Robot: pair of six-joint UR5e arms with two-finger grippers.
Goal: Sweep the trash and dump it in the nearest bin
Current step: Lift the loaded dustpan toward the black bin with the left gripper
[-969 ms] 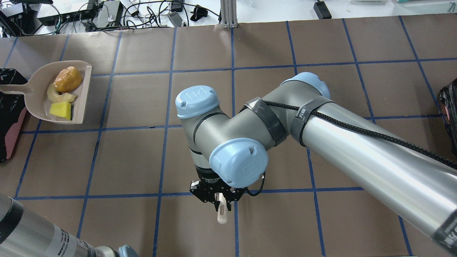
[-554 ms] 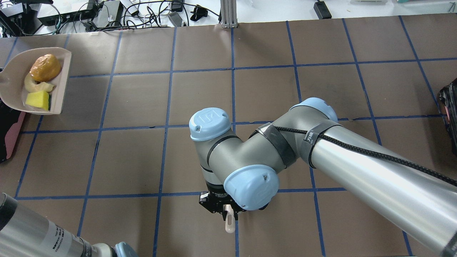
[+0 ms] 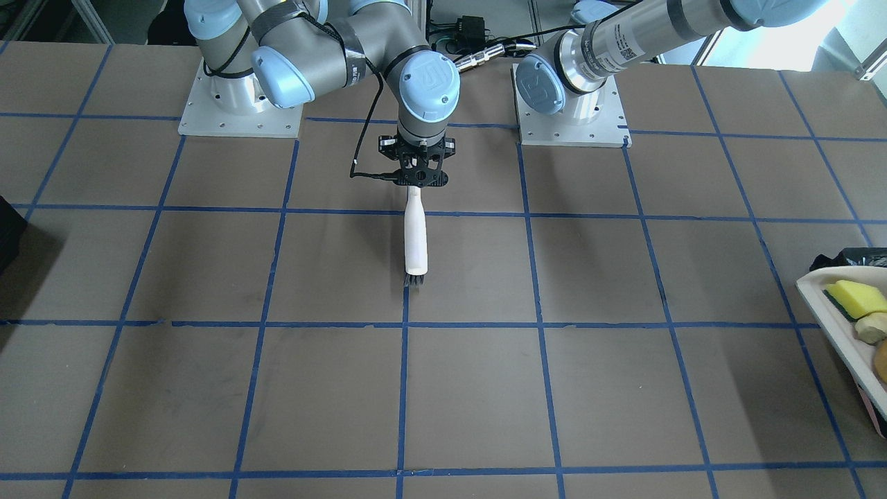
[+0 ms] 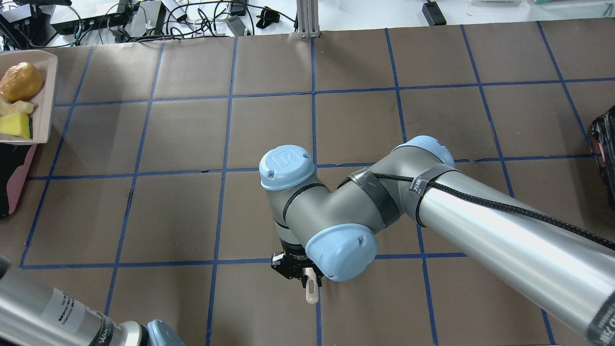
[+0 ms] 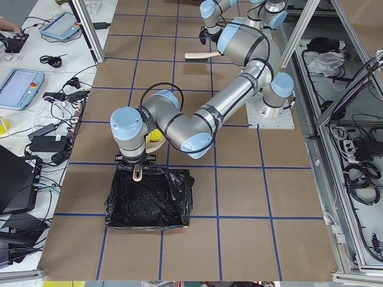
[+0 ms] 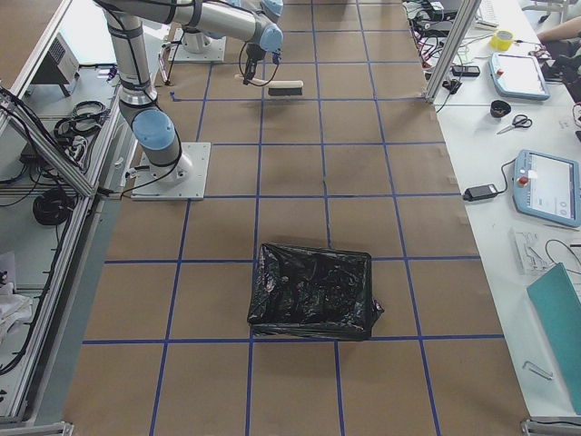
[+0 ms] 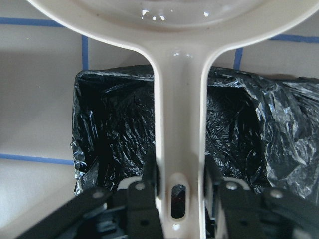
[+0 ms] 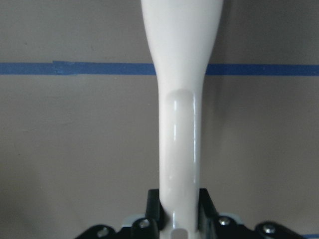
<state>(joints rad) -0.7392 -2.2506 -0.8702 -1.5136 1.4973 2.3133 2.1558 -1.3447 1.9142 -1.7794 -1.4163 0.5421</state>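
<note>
The white dustpan carries the trash: an orange-brown lump, a pale melon-like slice and a yellow wedge. It also shows at the right edge of the front view. My left gripper is shut on the dustpan handle, which hangs above the black-lined pink bin. The pan itself sits just beside the bin, roughly level. My right gripper is shut on the white brush, held low over the middle of the table.
A second black-bagged container sits at the table's right end, also in the exterior right view. The right arm's elbow spans the middle right. Cables and electronics lie beyond the far edge.
The dustpan with the trash has moved left and farther away, towards the table's left end by the bin. The right arm with the brush has drawn slightly back and to the right.
</note>
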